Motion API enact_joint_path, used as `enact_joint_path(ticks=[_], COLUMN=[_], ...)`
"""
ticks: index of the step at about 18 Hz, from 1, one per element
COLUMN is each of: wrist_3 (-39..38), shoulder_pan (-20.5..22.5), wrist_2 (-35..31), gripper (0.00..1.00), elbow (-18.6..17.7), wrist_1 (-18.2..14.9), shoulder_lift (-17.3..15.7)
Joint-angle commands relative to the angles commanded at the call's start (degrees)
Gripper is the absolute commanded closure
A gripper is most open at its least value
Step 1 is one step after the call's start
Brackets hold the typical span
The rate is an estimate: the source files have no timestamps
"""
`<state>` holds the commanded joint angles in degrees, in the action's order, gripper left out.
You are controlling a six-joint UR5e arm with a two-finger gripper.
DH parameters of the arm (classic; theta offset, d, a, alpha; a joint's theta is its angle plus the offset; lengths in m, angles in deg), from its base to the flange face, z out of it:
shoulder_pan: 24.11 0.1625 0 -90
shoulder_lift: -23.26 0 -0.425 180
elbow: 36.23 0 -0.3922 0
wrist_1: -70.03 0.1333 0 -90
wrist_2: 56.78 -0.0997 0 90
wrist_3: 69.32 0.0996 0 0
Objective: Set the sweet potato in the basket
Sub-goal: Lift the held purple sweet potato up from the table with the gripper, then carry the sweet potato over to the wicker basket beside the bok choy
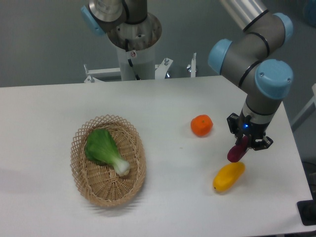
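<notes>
The dark reddish-purple sweet potato (pixel 237 152) hangs just above the table at the right, tilted, with my gripper (pixel 243 144) shut on its upper end. It hovers close to the far end of a yellow oblong fruit (pixel 228 177). The oval tan wicker basket (pixel 80 165) rests far to the left on the white table, and a green leafy vegetable (pixel 104 150) lies inside it.
A round orange (pixel 202 125) sits on the table left of the gripper. The arm's base column (pixel 134 47) stands at the back centre. The table's right edge (pixel 298 163) runs close to the gripper.
</notes>
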<state>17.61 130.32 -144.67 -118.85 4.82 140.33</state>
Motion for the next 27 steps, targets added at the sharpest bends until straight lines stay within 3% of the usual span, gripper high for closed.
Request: enact_joint_path(ticks=[13,27], wrist_3=[-5.97,-16.34], shoulder_pan=[-0.88,-15.37], wrist_2=[0.18,0.44], gripper=[0.77,0.77], elbow=[-0.61,-2.99], wrist_1=[-0.09,0.09], shoulder_lift=[-0.26,-1.32])
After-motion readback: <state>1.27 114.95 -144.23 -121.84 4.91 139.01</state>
